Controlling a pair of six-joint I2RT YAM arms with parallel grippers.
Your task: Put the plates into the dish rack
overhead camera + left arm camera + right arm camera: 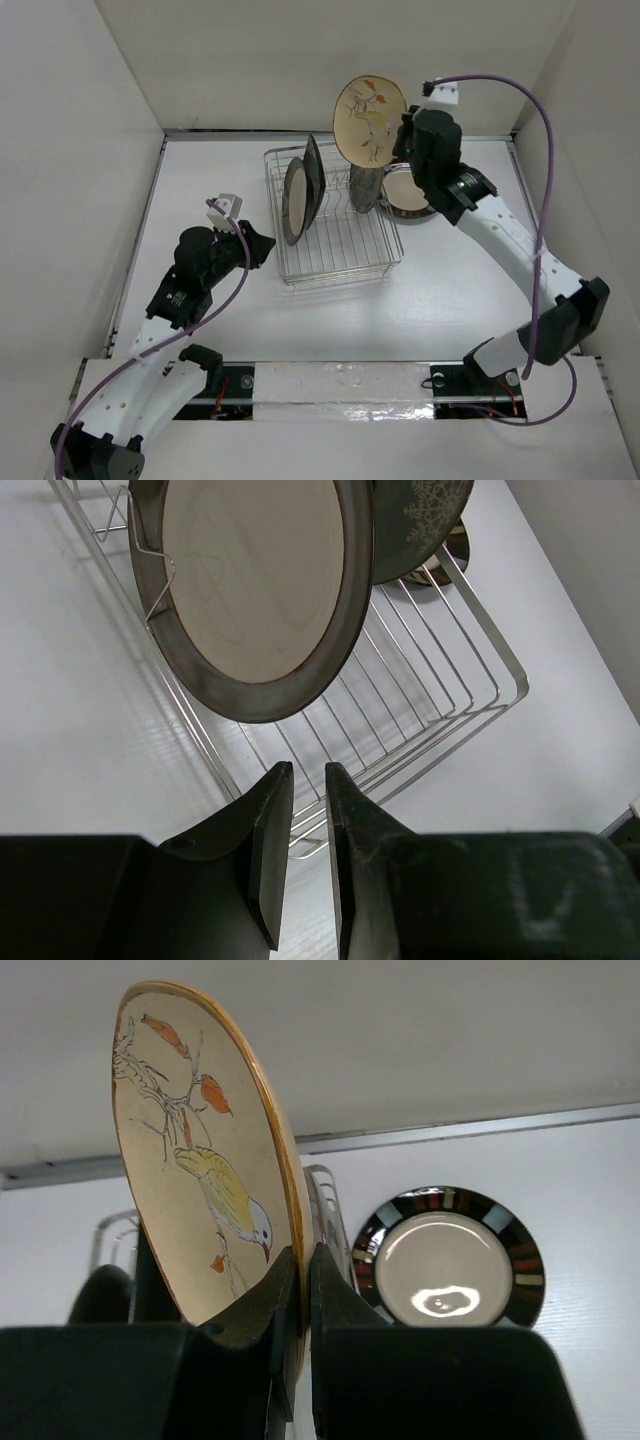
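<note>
While clamped on edge in right gripper (300, 1290), bird plate (368, 120): raised above far right corner of dish rack (350, 250), clear of the prongs, somewhat tilted.
Look of bird plate: round, cream, thin tan rim; painted branch, orange blossoms, yellow-and-grey bird; glossy surface.
Handling: rigid ceramic by the look, probably fairly heavy for a rim pinch; slick glaze, so liable to swing or slide between the pads; brittle, easily chipped against wire or a neighbouring plate.
Where to hold: at the rim, one pad on the front face and one on the back, as now; a deeper bite judged safer than a fingertip hold.
Right fingers: closed on the plate's edge, one each side.
Left gripper (308, 770): just beside rack's near left corner; fingers a narrow gap apart, nothing between.
In rack: dark-rimmed cream plate (250, 580) and black plate (420, 520) with white flower, both on edge at left end, close together.
On table: striped-rim plate (450, 1265), flat, just right of rack.
Risk: rim striking prongs during lowering.
</note>
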